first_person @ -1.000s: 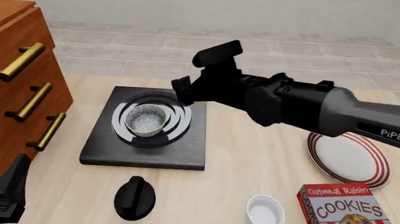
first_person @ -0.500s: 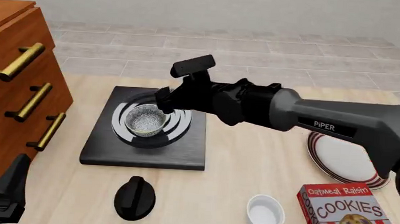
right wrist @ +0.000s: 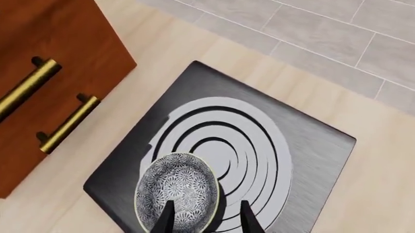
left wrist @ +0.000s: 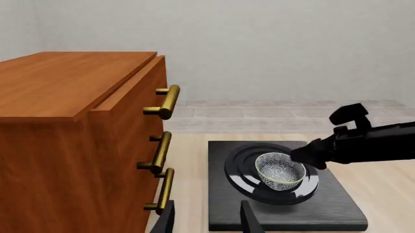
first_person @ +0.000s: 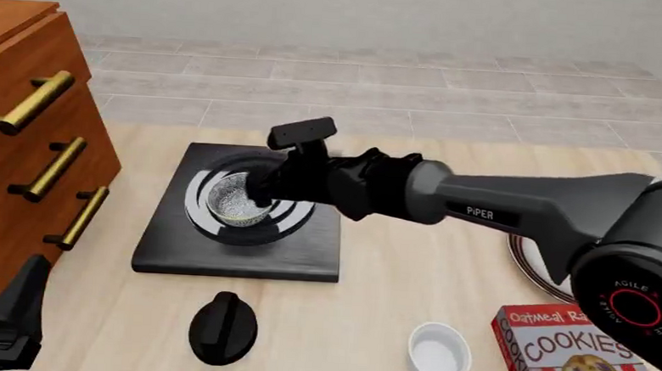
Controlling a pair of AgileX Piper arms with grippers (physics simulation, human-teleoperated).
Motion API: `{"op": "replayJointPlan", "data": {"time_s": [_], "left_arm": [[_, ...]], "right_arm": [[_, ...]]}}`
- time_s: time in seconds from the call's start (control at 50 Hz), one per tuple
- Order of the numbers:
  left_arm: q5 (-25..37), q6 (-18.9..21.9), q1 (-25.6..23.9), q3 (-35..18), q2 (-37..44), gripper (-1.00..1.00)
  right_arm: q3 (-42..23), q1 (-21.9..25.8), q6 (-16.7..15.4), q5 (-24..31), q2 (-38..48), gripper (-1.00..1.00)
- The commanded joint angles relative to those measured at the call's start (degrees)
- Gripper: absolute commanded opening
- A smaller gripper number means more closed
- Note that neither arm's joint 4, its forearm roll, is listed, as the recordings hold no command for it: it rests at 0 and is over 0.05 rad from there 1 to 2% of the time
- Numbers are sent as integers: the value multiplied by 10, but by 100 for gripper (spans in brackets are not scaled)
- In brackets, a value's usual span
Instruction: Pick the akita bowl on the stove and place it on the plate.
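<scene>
The step in hand is the grasp of the akita bowl, and the judgement is that it goes best if the right gripper (first_person: pixel 256 190) lowers with one finger inside the pale rim and one outside, closes only once the wall sits deep between them, then lifts straight up before travelling to the plate.

The right gripper's jaws stand apart over the bowl's near rim in the right wrist view, holding nothing. The left gripper (left wrist: pixel 206 219) waits parted and empty on the near side of the stove, well apart from it.

Counted from largest down, with the stove as landmark: one brown wooden drawer cabinet (first_person: pixel 22 127) with three brass handles, left of the stove; one flat black square stove (first_person: pixel 243 232) with silver-white burner rings; one red cardboard cookie box (first_person: pixel 577 356), near right of it; one round white red-striped plate (first_person: pixel 531 262), right of the stove and mostly hidden by the arm; one black knob (first_person: pixel 222 326) and one plain white ramekin (first_person: pixel 437 354), both nearer than the stove; and one small speckled grey-white akita bowl (first_person: pixel 235 201), resting on the stove's rings.
</scene>
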Motion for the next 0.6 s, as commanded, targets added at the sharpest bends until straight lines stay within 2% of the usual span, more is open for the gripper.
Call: {"op": "replayJointPlan", "data": {"time_s": [0.02, 0.6], "left_arm": [[0, 0, 0, 0, 0, 100], [0, 0, 0, 0, 0, 100]], "right_arm": [[3, 13, 8, -5, 16, 100], [2, 3, 2, -9, 47, 100]]}}
